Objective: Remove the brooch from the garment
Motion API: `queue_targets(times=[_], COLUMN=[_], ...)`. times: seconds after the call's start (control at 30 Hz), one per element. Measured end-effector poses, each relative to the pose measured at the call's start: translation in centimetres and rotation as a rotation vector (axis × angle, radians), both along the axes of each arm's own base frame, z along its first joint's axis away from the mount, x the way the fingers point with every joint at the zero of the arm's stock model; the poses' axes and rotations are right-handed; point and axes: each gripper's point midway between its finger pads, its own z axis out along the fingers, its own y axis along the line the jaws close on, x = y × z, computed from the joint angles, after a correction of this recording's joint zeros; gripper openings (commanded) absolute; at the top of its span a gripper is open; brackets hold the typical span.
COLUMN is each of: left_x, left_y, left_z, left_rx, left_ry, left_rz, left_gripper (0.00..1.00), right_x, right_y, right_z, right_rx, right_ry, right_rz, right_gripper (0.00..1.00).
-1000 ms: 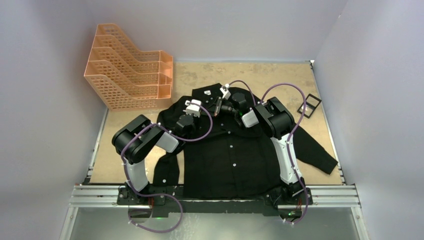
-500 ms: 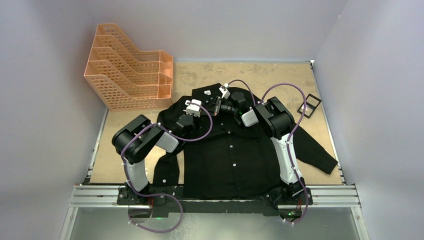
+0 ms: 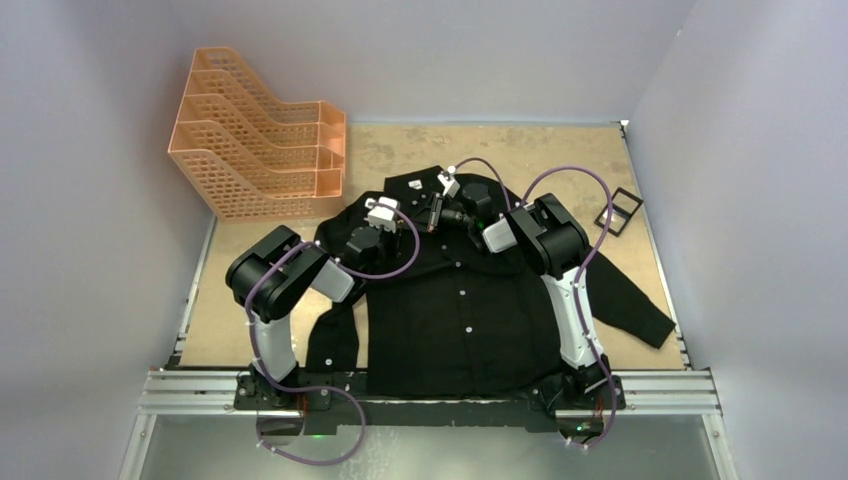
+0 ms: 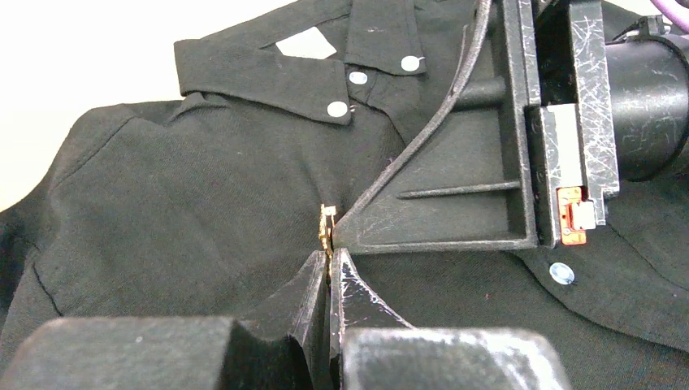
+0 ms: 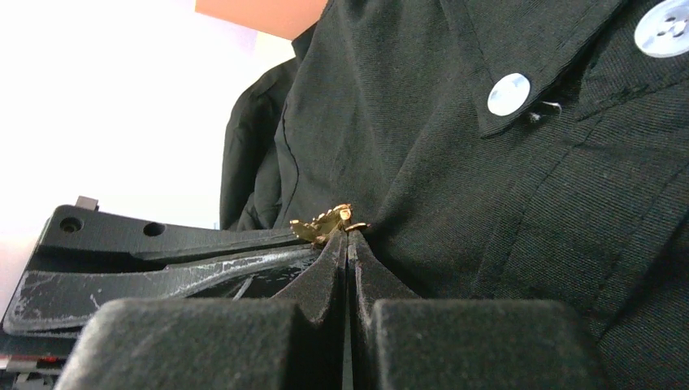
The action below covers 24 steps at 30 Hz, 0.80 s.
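The black garment (image 3: 460, 310) lies flat, collar at the far side. Both grippers meet on its upper chest, below the collar. In the left wrist view, my left gripper (image 4: 330, 258) is shut, its tips pinching the lower edge of the golden brooch (image 4: 327, 230). The right gripper's finger (image 4: 455, 203) touches the brooch from the right. In the right wrist view, my right gripper (image 5: 348, 238) is shut on a raised peak of garment (image 5: 528, 211), with the brooch (image 5: 325, 223) at its tips. The brooch is too small to make out in the top view, where left gripper (image 3: 405, 218) and right gripper (image 3: 428, 213) touch.
An orange file rack (image 3: 262, 150) stands at the far left, close to the shirt's shoulder. A small black frame (image 3: 620, 210) lies at the right by the wall. The white collar label (image 4: 306, 45) and white buttons (image 4: 337, 108) sit just beyond the grippers.
My left arm has shifted slightly left and away, its wrist drawing back a little from the right gripper. The right arm has held still.
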Motion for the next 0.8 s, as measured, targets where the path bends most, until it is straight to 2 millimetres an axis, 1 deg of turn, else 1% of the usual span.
queue_targets(times=[0.27,0.6,0.67,0.8], left_x=[0.1,0.2,0.1,0.1], left_y=[0.3,0.5,0.5,0.6], left_z=[-0.1,-0.3,-0.3,-0.3], left_rx=[-0.045,-0.044,-0.043,-0.037], left_ry=[0.014,0.022,0.024,0.026], left_rz=[-0.016,-0.003,-0.003,-0.003], left_gripper=[0.0,0.0,0.0,0.0], right_x=[0.1,-0.6,-0.9,-2.6], right_y=[0.1,-0.2,-0.3,0.1], right_z=[0.3,0.6,0.6,1.5], right_rx=[0.006,0.036,0.045,0.084], right_ry=[-0.035,-0.089,-0.093,-0.106], right_rz=[0.008,0.013,0.014,0.07], right_gripper=[0.0,0.0,0.0,0.0])
